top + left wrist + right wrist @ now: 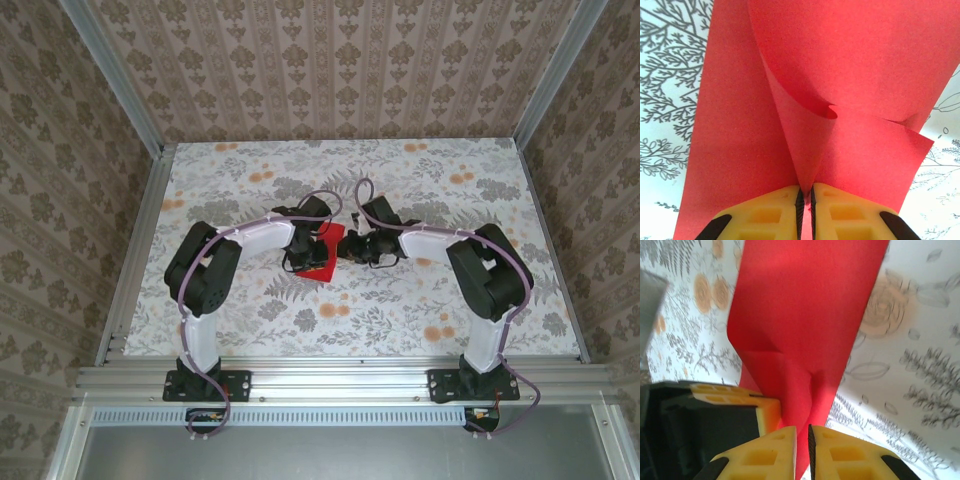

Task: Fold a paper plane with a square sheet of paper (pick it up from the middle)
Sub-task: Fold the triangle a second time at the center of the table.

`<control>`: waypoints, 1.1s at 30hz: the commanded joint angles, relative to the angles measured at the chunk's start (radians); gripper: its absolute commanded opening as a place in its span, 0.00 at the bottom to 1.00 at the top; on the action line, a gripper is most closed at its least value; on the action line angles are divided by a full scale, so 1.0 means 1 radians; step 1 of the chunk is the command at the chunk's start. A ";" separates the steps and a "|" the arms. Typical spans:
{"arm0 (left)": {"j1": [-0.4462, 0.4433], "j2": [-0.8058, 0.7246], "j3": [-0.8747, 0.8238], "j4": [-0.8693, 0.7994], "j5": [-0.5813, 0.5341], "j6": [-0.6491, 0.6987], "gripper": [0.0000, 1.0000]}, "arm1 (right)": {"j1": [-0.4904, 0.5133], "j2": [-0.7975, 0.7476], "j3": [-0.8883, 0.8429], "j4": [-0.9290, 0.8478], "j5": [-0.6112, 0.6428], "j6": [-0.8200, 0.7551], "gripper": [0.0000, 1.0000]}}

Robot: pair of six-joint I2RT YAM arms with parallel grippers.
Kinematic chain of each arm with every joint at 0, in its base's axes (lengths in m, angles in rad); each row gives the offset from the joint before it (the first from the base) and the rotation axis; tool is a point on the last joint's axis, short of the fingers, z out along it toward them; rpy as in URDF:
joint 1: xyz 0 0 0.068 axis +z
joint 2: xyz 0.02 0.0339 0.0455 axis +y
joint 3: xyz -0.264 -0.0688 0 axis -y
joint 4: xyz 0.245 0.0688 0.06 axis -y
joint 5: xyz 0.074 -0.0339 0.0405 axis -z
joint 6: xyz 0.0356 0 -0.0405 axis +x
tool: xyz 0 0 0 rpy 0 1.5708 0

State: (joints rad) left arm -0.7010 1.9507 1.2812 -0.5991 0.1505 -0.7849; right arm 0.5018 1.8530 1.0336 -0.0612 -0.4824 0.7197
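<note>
In the overhead view, the left arm (203, 335) and the right arm (490, 335) are seen to be built alike. White tubular links are alternated with bulky black joint housings, and each arm is mounted on a black base plate (205, 385) at the bottom of the frame. A mauve cable (226, 402) is routed along each arm and looped below its base. In the wrist views, the left gripper (806, 192) and the right gripper (802, 432) are fitted with pale yellow fingers (765, 217). These are moulded with rectangular pockets and lined with black ribbed pads (811, 445).
</note>
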 commanded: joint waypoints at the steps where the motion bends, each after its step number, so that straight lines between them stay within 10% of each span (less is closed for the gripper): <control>1: -0.006 0.048 -0.063 -0.036 -0.031 0.037 0.16 | 0.029 -0.013 -0.031 0.024 -0.052 0.044 0.16; 33: 0.012 0.035 -0.094 0.024 0.020 0.038 0.11 | 0.095 -0.067 -0.168 0.201 -0.075 0.119 0.28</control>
State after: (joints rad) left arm -0.6880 1.9285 1.2392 -0.5495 0.1825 -0.7628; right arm 0.5900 1.8233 0.8776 0.0914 -0.5476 0.8349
